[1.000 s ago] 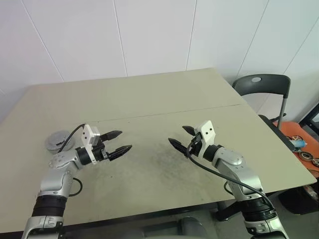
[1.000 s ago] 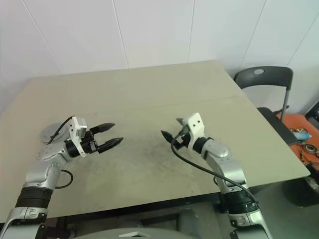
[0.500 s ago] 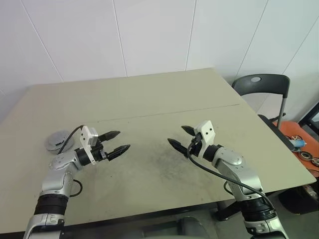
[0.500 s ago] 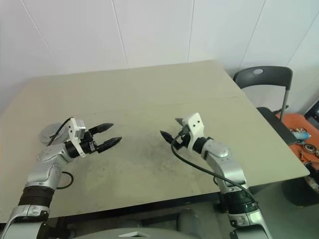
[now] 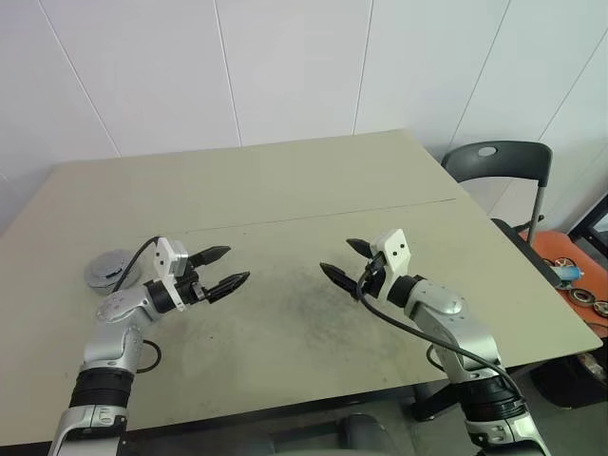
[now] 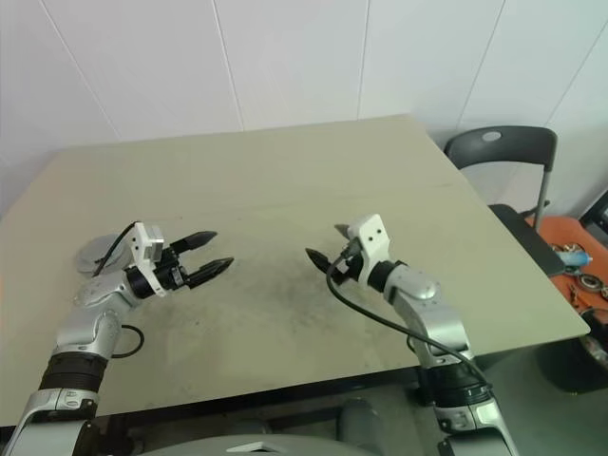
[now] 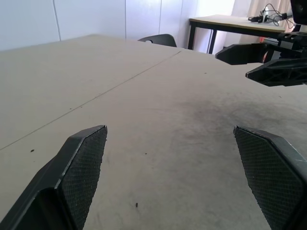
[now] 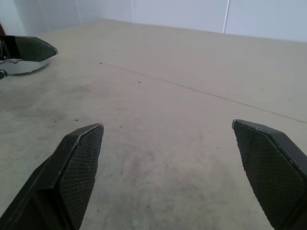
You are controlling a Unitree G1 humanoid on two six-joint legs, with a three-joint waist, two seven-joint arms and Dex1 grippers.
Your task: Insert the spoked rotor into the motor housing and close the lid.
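Two robot arms hover over a beige tabletop (image 5: 313,190), tips facing each other. The left gripper (image 5: 224,269) and right gripper (image 5: 344,260) both have fingers spread wide, holding nothing. A shiny silver motor housing (image 5: 111,267) sits near the tabletop's left edge, just behind the left arm.

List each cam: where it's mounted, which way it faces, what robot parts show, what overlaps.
Head stereo pair: on the head, looking forward and down at the table; both arms, left gripper, right gripper, silver disc.
Left wrist: along its open fingers, across the table toward the right gripper.
Right wrist: along its open fingers, toward the left gripper and disc.
Shared: the tabletop; each wrist view catches the other gripper.
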